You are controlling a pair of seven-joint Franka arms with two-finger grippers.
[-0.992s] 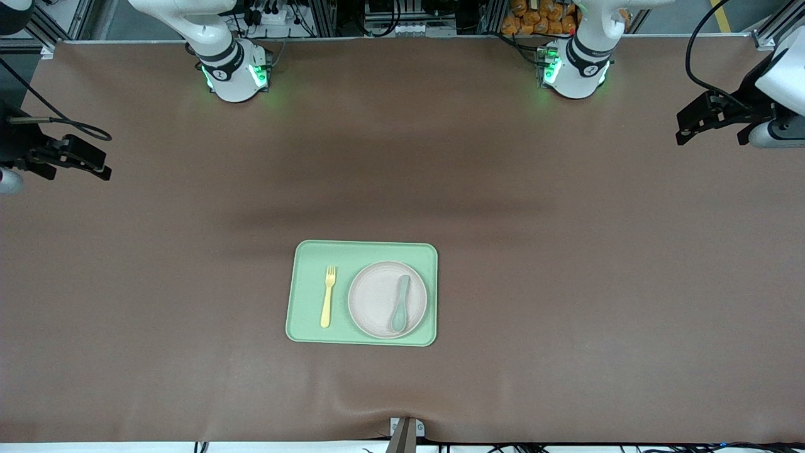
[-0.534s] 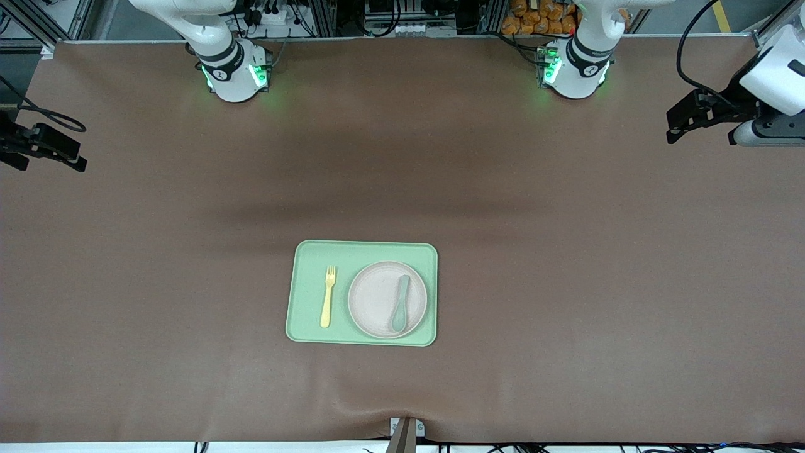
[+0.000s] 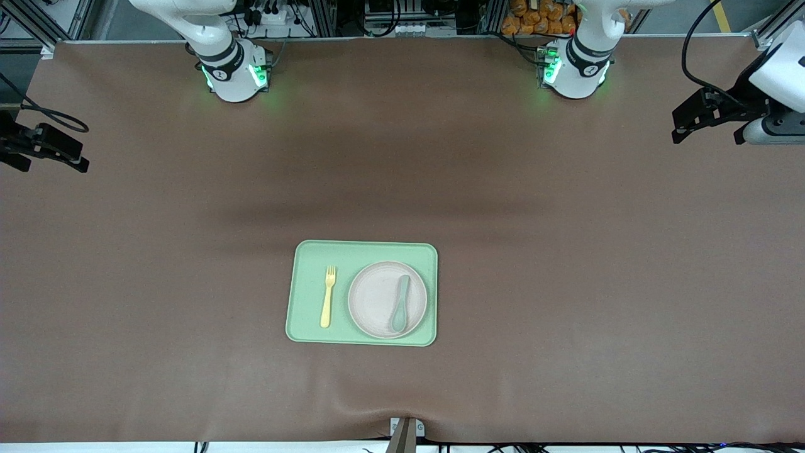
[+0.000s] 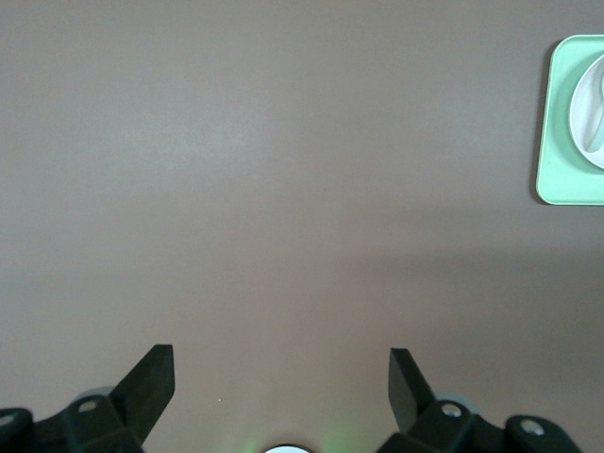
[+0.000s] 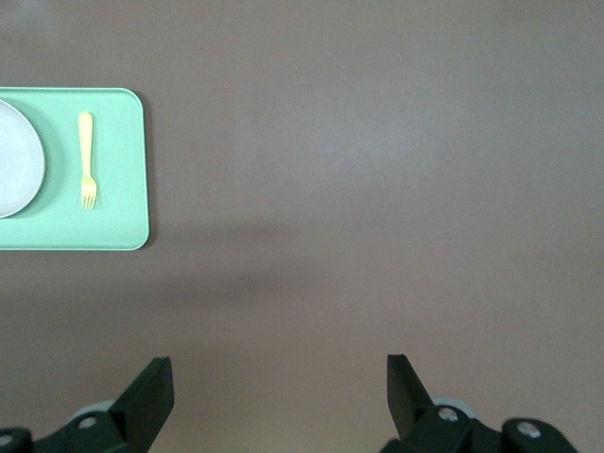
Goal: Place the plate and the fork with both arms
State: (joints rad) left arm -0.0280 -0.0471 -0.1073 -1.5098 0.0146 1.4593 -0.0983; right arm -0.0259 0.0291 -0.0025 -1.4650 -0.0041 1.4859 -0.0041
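Observation:
The off-white plate (image 3: 374, 301) lies on a light-green tray (image 3: 308, 258) in the middle of the table. The pale-yellow fork (image 3: 327, 296) lies on the tray beside the plate, toward the right arm's end. My left gripper (image 3: 680, 128) hangs open and empty over the left arm's end of the table. My right gripper (image 3: 77, 156) hangs open and empty over the right arm's end. The left wrist view shows its open gripper (image 4: 281, 363), the tray (image 4: 566, 184) and the plate (image 4: 593, 123). The right wrist view shows its open gripper (image 5: 280, 368), the tray (image 5: 118, 198), the fork (image 5: 87, 159) and the plate (image 5: 14, 160).
A grey-green spoon (image 3: 400, 304) lies on the plate. The brown table mat (image 3: 566, 251) stretches between the tray and both grippers. The arm bases (image 3: 236, 72) stand along the table edge farthest from the front camera.
The right gripper has drawn back toward its end of the table and a little toward the bases. The left gripper has shifted slightly. The tray, plate, fork and spoon have not moved.

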